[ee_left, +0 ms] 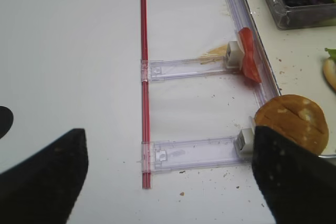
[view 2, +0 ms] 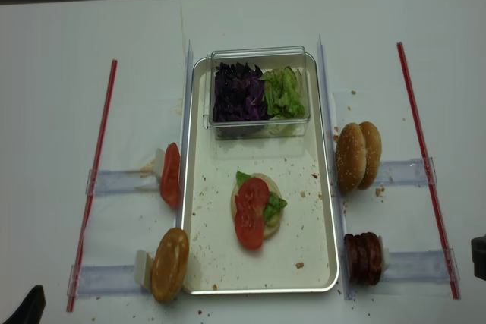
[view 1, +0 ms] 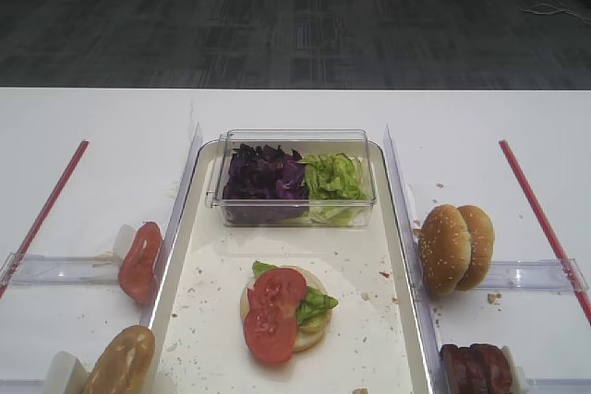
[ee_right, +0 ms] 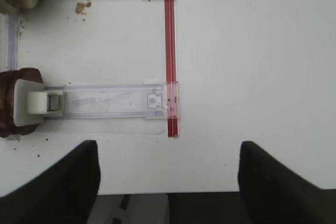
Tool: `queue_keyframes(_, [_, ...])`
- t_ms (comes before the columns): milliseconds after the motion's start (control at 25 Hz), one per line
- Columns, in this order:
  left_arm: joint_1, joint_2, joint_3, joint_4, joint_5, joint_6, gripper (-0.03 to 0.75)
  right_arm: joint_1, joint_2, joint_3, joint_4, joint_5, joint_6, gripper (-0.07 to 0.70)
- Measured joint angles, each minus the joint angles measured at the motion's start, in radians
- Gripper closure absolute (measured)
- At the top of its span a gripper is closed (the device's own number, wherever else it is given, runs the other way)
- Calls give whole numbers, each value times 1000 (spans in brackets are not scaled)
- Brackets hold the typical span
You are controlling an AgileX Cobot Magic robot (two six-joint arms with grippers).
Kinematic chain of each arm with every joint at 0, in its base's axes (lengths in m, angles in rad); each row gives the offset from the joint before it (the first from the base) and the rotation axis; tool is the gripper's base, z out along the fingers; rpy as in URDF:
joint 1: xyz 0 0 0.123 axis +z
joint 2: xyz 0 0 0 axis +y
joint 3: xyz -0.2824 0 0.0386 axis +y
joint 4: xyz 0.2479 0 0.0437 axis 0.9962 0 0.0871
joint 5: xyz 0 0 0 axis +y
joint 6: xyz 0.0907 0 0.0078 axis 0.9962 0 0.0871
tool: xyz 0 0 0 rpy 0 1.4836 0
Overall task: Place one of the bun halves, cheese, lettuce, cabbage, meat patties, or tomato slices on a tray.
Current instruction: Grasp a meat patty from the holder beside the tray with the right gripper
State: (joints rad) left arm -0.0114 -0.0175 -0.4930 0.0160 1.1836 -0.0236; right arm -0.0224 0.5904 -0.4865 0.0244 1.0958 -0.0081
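Tray (view 2: 199, 149): your landmark, lying lengthwise in the middle of the white surface (view 2: 68, 43), its floor speckled with crumbs.
Stack on tray: near the tray's middle you have a pale bun base (view 2: 271, 221) with a lettuce leaf (view 2: 273, 206) and two tomato slices (view 2: 251, 210) overlapping on top.
Clear box (view 1: 294, 139): at the tray's far end, holding the cabbage (view 1: 264, 175) on its left and more green leaves on its right.
Left of tray: one tomato slice (view 1: 139, 260) stands on edge just outside the rim; nearer the camera a bun half (view 1: 120, 362) leans against a white stop.
Right of tray: two sesame bun halves (view 1: 455, 246) stand on edge together; nearer the camera the meat patties (view 2: 363, 258) stand on edge in a row.
Right fingers (ee_right: 165, 174): you see both dark tips spread wide in the right wrist view, nothing between them, hovering over bare surface well to the right of the tray, past the red strip (ee_right: 170, 51).
Left fingers (ee_left: 168, 177): spread wide too, holding nothing, well to the left of the tray and touching none of the food.
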Motion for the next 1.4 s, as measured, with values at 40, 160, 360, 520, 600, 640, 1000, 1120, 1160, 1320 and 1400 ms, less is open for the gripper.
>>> queue_keyframes(40, [0, 0, 0, 0, 0, 0, 99, 0, 23, 0, 0, -2, 0, 49])
queue_keyframes(160, [0, 0, 0, 0, 0, 0, 99, 0, 90, 0, 0, -12, 0, 78])
queue_keyframes(360, [0, 0, 0, 0, 0, 0, 99, 0, 202, 0, 0, -20, 0, 87])
queue_keyframes(520, [0, 0, 0, 0, 0, 0, 99, 0, 300, 0, 0, -27, 0, 89])
queue_keyframes(600, [0, 0, 0, 0, 0, 0, 99, 0, 343, 0, 2, -34, 0, 90])
queue_keyframes(640, [0, 0, 0, 0, 0, 0, 99, 0, 362, -2, 2, -38, 0, 90])
queue_keyframes(1000, [0, 0, 0, 0, 0, 0, 99, 0, 396, -6, 23, -81, 71, 90])
queue_keyframes(1120, [0, 0, 0, 0, 0, 0, 99, 0, 396, -6, 25, -84, 54, 90])
queue_keyframes(1160, [0, 0, 0, 0, 0, 0, 99, 0, 396, -8, 25, -83, 52, 90])
queue_keyframes(1320, [0, 0, 0, 0, 0, 0, 99, 0, 396, -12, 25, -91, 48, 92])
queue_keyframes(1400, [0, 0, 0, 0, 0, 0, 99, 0, 396, -12, 27, -91, 45, 92])
